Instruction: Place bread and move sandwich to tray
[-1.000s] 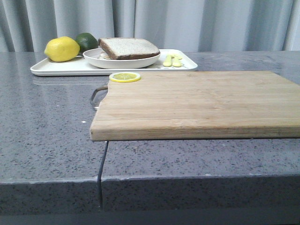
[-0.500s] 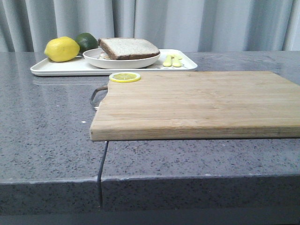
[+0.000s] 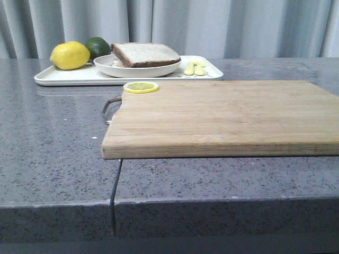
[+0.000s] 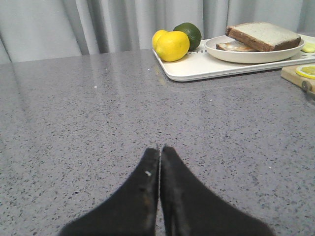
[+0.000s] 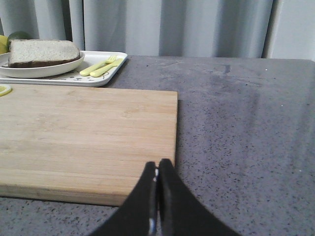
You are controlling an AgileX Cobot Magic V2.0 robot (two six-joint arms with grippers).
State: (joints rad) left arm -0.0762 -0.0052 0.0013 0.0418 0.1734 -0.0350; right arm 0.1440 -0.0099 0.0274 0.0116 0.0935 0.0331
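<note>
The bread [image 3: 145,54], a pale slice with a dark crust, lies on top of the sandwich in its round white plate [image 3: 136,69]. The plate stands on the white tray [image 3: 63,77] at the back left. A lower slice [image 4: 235,46] shows under the bread in the left wrist view; no egg shows. The bread also shows in the left wrist view [image 4: 263,35] and the right wrist view [image 5: 43,52]. My left gripper [image 4: 160,148] is shut and empty over bare counter. My right gripper [image 5: 158,162] is shut and empty over the wooden board's near right corner. Neither arm shows in the front view.
A large wooden board [image 3: 222,116] lies mid-table, a lemon slice [image 3: 141,87] on its far left corner. A lemon [image 3: 70,55] and a lime [image 3: 98,46] sit on the tray's left end, yellow cutlery [image 3: 194,68] on its right. Grey curtains hang behind.
</note>
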